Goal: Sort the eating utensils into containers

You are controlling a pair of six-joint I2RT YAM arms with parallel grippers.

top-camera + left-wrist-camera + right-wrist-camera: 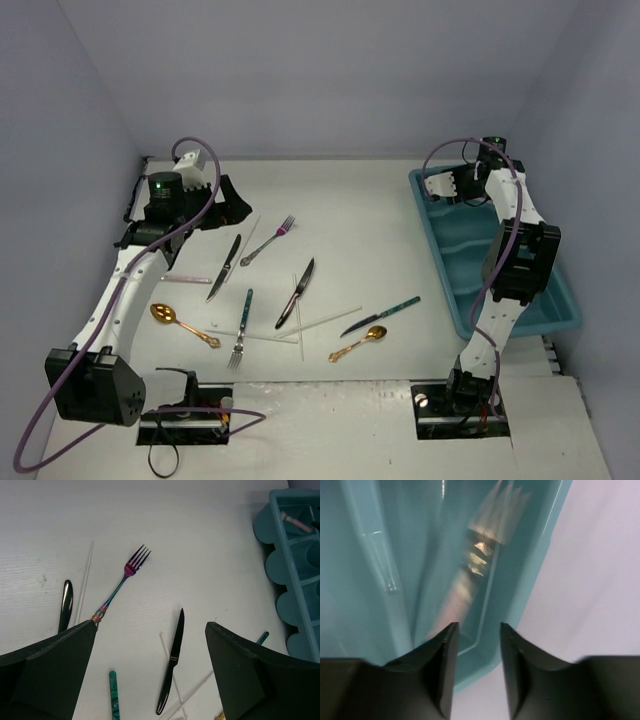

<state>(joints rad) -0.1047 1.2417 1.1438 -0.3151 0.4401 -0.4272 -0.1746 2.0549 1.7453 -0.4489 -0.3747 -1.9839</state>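
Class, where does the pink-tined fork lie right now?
In the top view the pink-tined fork lies left of centre, just right of a dark knife, near the left pincer.

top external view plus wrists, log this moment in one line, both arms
left gripper open near purple fork | right gripper open above tray | blurred pink-handled fork in tray | dark knife and others unsorted on table

Spread flat on the white tabletop (400,220): one gold spoon (183,324) at the left, another gold spoon (360,343) nearer the middle, two dark knives (224,267), a teal-handled fork (241,329), a purple fork (268,241), thin white sticks (325,320). At the right, the big teal tray (455,245), with one blurry fork (470,575) (pinkish handle) lying in its edge slot.
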